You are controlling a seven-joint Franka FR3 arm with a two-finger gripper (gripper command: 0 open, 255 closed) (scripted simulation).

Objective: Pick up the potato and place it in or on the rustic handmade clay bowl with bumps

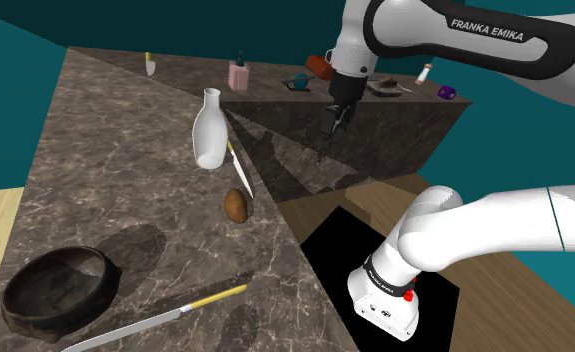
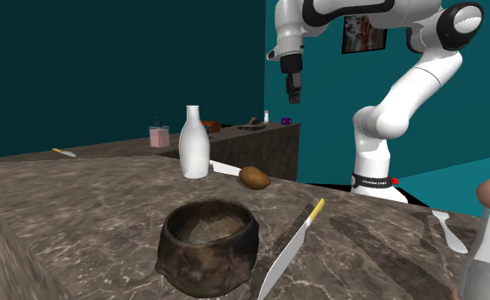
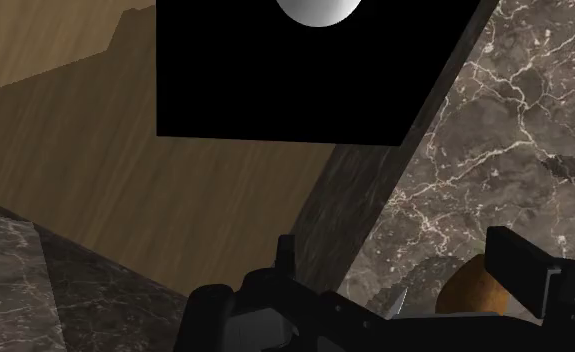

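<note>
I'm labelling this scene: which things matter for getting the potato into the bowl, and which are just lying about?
Job: potato, dark rough bowl, pincer.
Lying about: white bottle, yellow-handled knife, pink container.

A home kitchen: marble counter (image 1: 105,170), knife (image 1: 160,317), white bottle (image 1: 208,130), framed picture (image 2: 364,32).

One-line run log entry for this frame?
gripper: open, empty, aloft | potato: on counter, near white bottle, untouched | bowl: dark, empty | step: likely approach potato
</note>
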